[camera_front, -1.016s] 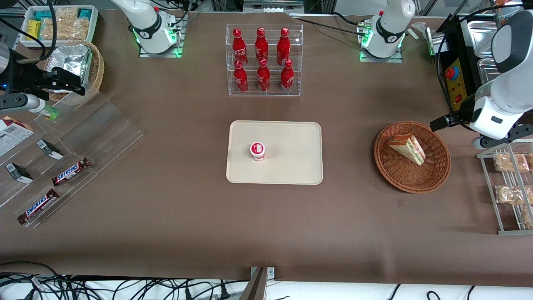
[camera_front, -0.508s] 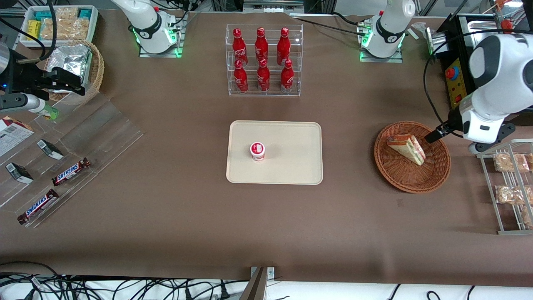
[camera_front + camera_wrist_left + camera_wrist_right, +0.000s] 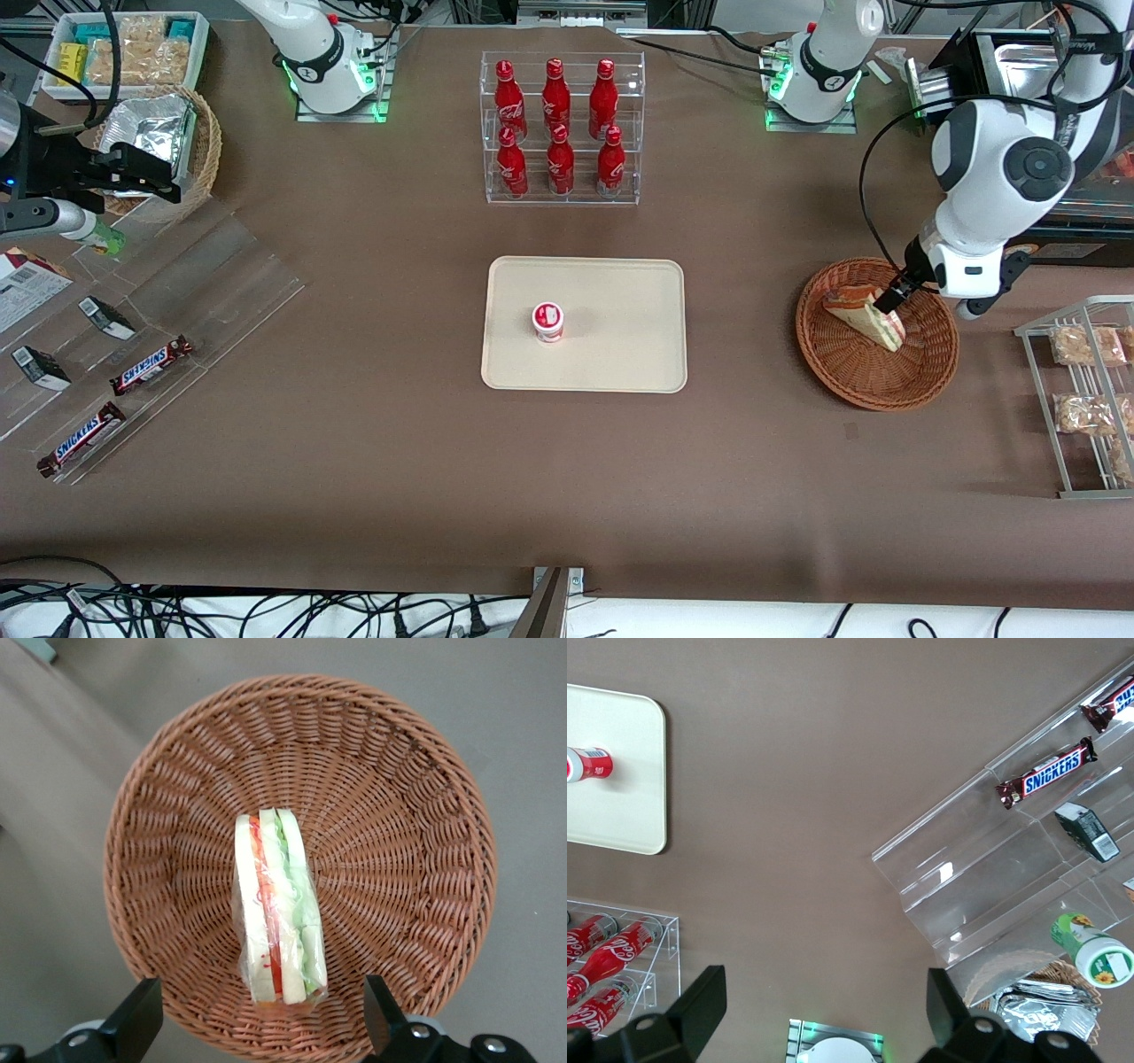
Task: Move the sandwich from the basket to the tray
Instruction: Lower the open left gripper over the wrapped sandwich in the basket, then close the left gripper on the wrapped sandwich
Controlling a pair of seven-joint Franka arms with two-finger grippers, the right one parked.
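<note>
The sandwich, a wrapped wedge of white bread with red and green filling, lies in the round reddish-brown wicker basket toward the working arm's end of the table. The wrist view looks straight down on the sandwich in the basket. My gripper hovers above the sandwich, over the part of the basket farther from the front camera. It is open: the gripper has one black finger on each side of the sandwich's end, touching nothing. The cream tray sits mid-table.
A small red-and-white cup stands on the tray. A clear rack of red bottles is farther from the front camera than the tray. A wire rack with snack packs stands close beside the basket at the working arm's end.
The working arm has come down over the basket, bringing the open gripper closer to the sandwich. The sandwich and basket have not moved.
</note>
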